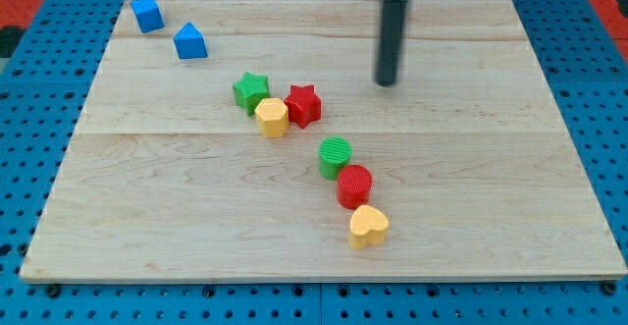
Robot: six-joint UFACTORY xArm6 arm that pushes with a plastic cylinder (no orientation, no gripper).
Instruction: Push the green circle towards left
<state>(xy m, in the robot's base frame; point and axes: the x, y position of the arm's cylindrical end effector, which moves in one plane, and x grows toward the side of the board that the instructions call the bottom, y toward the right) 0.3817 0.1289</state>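
The green circle [336, 155] sits near the board's middle, touching the red circle [354, 186] just below and to its right. My tip [387, 82] is the lower end of the dark rod; it stands above and to the right of the green circle, well apart from it and from the red star [304, 105].
A yellow heart [368, 226] lies below the red circle. A green star [251, 91] and a yellow hexagon [272, 117] cluster with the red star. Two blue blocks [147, 14] [190, 41] sit at the top left. The wooden board [510, 168] ends near the view's edges.
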